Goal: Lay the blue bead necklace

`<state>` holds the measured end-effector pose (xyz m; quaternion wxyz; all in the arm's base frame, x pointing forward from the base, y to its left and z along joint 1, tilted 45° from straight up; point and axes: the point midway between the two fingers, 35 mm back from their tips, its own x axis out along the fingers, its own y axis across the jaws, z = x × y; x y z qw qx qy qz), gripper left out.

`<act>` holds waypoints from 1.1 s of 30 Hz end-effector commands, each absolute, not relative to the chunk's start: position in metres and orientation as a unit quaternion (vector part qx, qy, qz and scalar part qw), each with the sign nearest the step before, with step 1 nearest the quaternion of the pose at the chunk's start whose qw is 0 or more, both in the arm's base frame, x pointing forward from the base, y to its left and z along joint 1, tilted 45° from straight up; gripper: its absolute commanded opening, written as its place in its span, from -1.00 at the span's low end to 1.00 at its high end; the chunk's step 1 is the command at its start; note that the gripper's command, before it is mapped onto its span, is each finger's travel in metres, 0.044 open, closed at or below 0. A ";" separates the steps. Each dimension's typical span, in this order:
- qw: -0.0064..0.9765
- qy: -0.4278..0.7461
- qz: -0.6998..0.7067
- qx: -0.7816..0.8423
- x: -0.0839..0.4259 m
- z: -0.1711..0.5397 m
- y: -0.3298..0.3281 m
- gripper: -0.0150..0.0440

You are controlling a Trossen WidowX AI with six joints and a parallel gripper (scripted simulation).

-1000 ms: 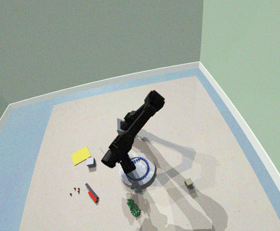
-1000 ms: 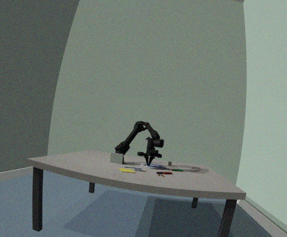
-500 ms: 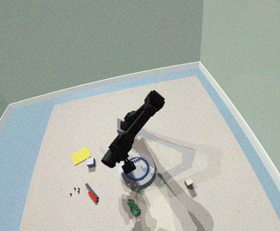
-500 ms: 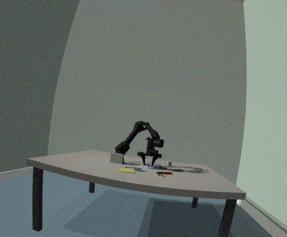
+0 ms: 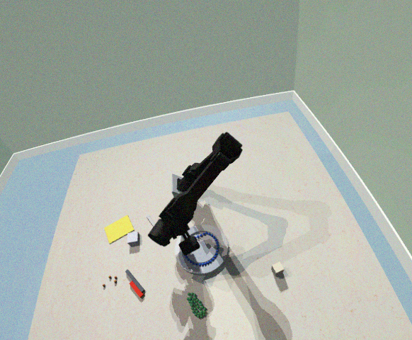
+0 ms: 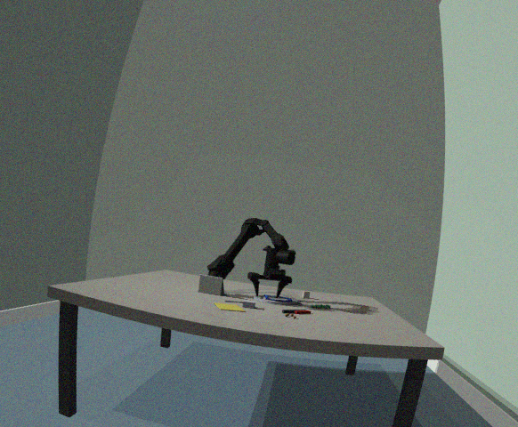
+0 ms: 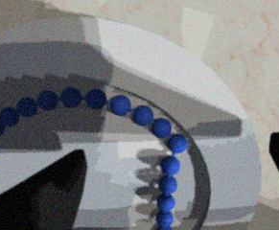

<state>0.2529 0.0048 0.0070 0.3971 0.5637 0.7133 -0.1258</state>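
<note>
Tabletop (image 5: pixel 155 176) (image 6: pixel 157 298) under the spread gripper (image 6: pixel 268 294) (image 7: pixel 179 170), green-grey walls (image 5: pixel 144 66) (image 6: pixel 287 138) beyond.
Below it, the blue bead necklace (image 5: pixel 218 248) (image 6: pixel 278 298) (image 7: pixel 143 115) curves round, partly shadowed.

I count one blue bead necklace (image 5: pixel 218 246) (image 6: pixel 278 298) (image 7: pixel 143 115), one green beaded bundle (image 5: pixel 197 305) (image 6: pixel 320 307), one round pale board (image 5: pixel 223 255) (image 7: pixel 242 172), four tiny brown balls (image 5: pixel 115 281) (image 6: pixel 290 315), two small pale cubes (image 5: pixel 277 268) (image 6: pixel 305 294), one flat yellow rectangle (image 5: pixel 119 229) (image 6: pixel 229 307), one red-and-grey stick (image 5: pixel 136 289) (image 6: pixel 302 311).

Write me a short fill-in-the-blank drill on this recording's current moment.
The necklace on the round bead board is ____.
The claw is ____.
The bead bundle lying off the board is ____.
The flat sheet is ____.

Missing words: blue; open; green; yellow.
</note>
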 end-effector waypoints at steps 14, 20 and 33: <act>0.400 0.715 -0.126 0.560 0.245 0.047 0.018 0.38; 0.398 0.715 -0.126 0.561 0.234 0.079 0.030 -0.08; 0.403 0.712 -0.126 0.560 0.236 0.069 0.037 -0.08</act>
